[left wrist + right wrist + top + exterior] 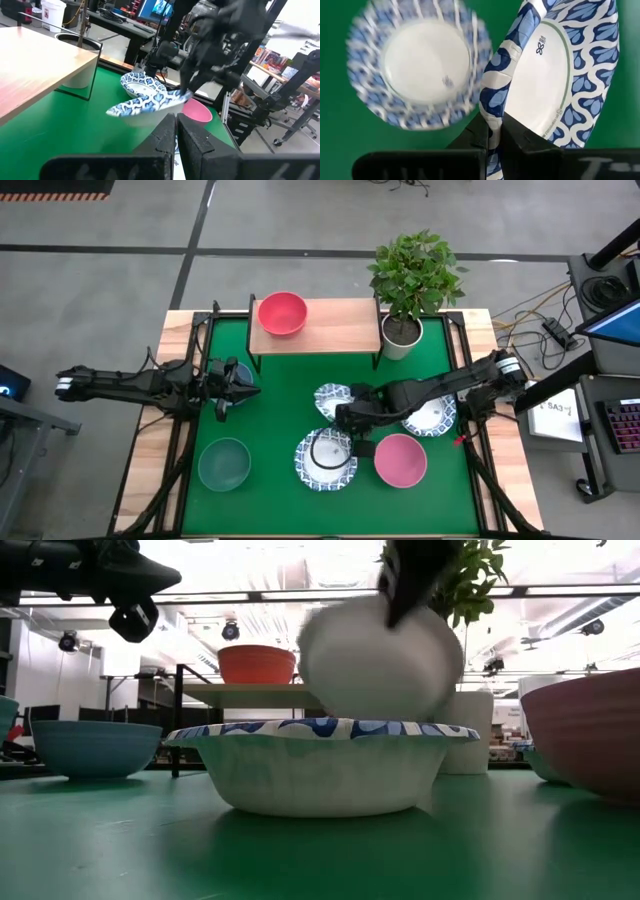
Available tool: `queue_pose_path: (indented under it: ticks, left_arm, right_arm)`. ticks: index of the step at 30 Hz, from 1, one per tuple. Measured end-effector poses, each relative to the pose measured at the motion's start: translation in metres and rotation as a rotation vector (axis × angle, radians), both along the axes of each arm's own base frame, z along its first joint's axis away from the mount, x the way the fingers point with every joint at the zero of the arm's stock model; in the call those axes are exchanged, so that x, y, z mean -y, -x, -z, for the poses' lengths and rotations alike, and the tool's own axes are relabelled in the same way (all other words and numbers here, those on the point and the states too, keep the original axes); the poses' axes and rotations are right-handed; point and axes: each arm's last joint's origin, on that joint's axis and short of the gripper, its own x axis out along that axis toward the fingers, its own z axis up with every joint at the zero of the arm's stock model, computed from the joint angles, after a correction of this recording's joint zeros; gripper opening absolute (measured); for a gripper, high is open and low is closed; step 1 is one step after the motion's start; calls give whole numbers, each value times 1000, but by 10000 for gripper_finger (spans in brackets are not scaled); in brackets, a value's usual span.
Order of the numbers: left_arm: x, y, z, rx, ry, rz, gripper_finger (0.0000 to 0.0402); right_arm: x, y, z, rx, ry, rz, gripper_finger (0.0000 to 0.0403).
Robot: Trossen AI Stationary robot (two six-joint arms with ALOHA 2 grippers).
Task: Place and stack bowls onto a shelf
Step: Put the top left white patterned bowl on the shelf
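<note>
Pinching a patterned bowl's [540,75] rim, the right gripper's [492,131] fingers hold it aloft; the left gripper's [176,131] fingers nearly meet, empty.

Green table [280,405]: bowls [224,464], shelf [330,327], plant pot [401,338].

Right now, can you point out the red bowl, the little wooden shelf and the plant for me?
red bowl [282,312], high view, on its inside.
shelf [345,327], high view, on the bare wooden top beside the bowl.
plant [415,272], high view, on its leaves, above the white pot.
</note>
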Motion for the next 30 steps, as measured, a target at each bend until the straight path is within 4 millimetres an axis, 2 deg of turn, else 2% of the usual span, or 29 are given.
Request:
queue_pose_path:
  ticks: [8,13,17,23,30]
  left_arm:
    - [0,0,0,0,0,0,0]
    - [0,0,0,0,0,0,0]
    - [0,0,0,0,0,0,0]
    - [0,0,0,0,0,0,0]
    - [0,0,0,0,0,0,0]
  right_arm:
    - [-3,-9,-54,184,3,-82,12]
    - [-4,-12,-75,254,31,-132,12]
    - [-1,-12,-89,293,141,-113,12]
    - [11,-10,-96,289,352,-49,12]
    - [46,-13,-77,136,479,24,12]
